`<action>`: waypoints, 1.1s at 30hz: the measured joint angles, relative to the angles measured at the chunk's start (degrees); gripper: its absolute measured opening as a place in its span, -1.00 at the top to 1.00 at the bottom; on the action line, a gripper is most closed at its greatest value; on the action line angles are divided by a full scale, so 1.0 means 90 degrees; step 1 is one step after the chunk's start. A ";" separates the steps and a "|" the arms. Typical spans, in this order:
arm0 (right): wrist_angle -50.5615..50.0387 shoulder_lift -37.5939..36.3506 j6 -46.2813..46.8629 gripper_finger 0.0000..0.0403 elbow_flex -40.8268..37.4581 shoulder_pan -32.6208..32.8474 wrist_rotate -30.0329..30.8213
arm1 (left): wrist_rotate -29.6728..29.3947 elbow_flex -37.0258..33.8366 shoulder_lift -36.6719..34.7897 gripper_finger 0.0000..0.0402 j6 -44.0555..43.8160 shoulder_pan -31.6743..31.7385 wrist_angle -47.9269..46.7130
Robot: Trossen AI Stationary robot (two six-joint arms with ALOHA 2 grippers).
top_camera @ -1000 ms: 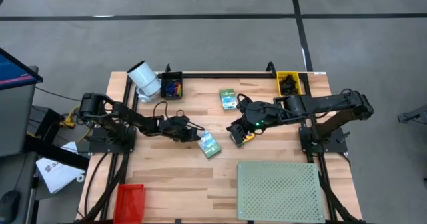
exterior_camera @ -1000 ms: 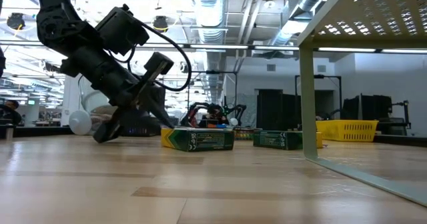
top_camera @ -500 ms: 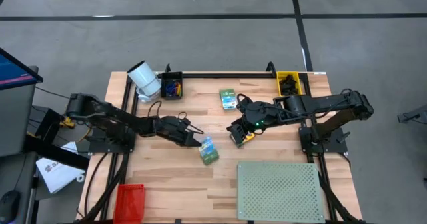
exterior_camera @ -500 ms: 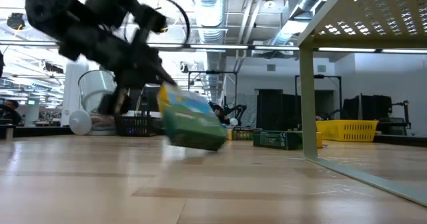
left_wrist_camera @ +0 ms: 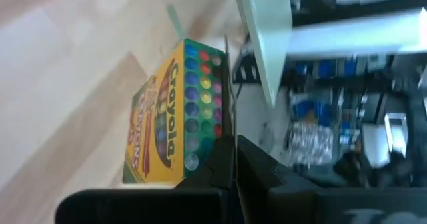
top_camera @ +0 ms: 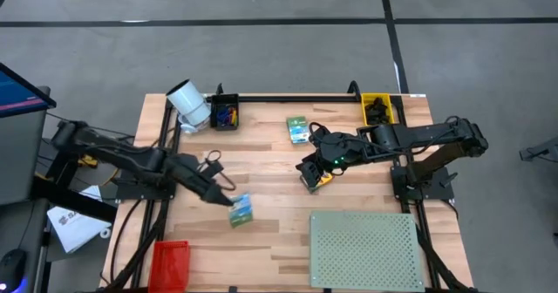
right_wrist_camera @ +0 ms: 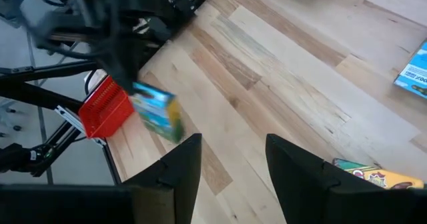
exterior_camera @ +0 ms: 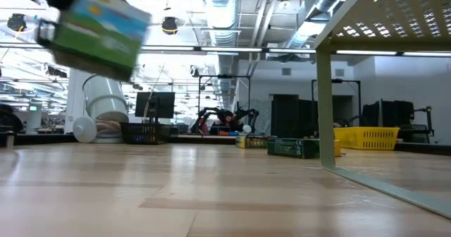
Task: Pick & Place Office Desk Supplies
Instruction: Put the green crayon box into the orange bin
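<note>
Your left tool is clamped on a crayon box, lifted off the counter at lower left of centre. Your right tool waits open mid-frame over a yellow box.

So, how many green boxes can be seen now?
2. One green box is held by the left gripper, lifted above the table's left half; the other green box lies toward the table's far edge, centre. None seems hidden.
</note>
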 joint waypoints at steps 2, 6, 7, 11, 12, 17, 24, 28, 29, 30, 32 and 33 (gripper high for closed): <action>0.0000 0.0000 -0.0004 0.19 0.0000 -0.0023 0.0000 | -0.0016 0.0179 -0.0267 1.00 0.0097 -0.0296 -0.0530; 0.0011 0.0000 -0.0017 0.19 0.0000 -0.0058 0.0001 | -0.0021 0.0505 -0.0529 1.00 0.0373 -0.0903 -0.1093; 0.0015 0.0000 -0.0017 0.19 0.0000 -0.0079 0.0002 | -0.0024 0.0565 -0.0551 1.00 0.0406 -0.1071 -0.1174; 0.0013 0.0000 -0.0012 0.19 0.0000 -0.0080 0.0002 | -0.0087 0.0666 -0.0611 1.00 0.0410 -0.1740 -0.1234; 0.0015 0.0000 -0.0010 0.19 0.0000 -0.0080 0.0002 | -0.0147 0.0666 -0.0613 1.00 0.0358 -0.1906 -0.1232; 0.0022 0.0000 0.0051 0.19 0.0000 -0.0075 0.0002 | -0.0863 0.0666 -0.0599 1.00 -0.0144 -0.2791 -0.1626; 0.0070 0.0000 0.0053 0.19 0.0000 -0.0134 0.0002 | -0.1960 0.0666 -0.0565 1.00 -0.1087 -0.4043 -0.1769; 0.0157 0.0000 0.0053 0.19 -0.0001 -0.0183 0.0000 | -0.2320 0.0666 -0.0421 1.00 -0.1642 -0.4666 -0.1774; 0.0182 0.0000 0.0053 0.19 0.0000 -0.0202 0.0000 | -0.2381 0.0666 -0.0368 1.00 -0.1783 -0.4799 -0.1777; 0.0205 0.0000 0.0053 0.19 0.0000 -0.0214 0.0000 | -0.2450 0.0666 -0.0313 1.00 -0.1923 -0.4926 -0.1779; 0.0216 0.0000 0.0053 0.19 -0.0002 -0.0235 0.0000 | -0.2579 0.0666 -0.0211 1.00 -0.2178 -0.5169 -0.1779; 0.0216 0.0000 0.0053 0.19 0.0000 -0.0253 0.0000 | -0.2635 0.0666 -0.0167 1.00 -0.2292 -0.5283 -0.1779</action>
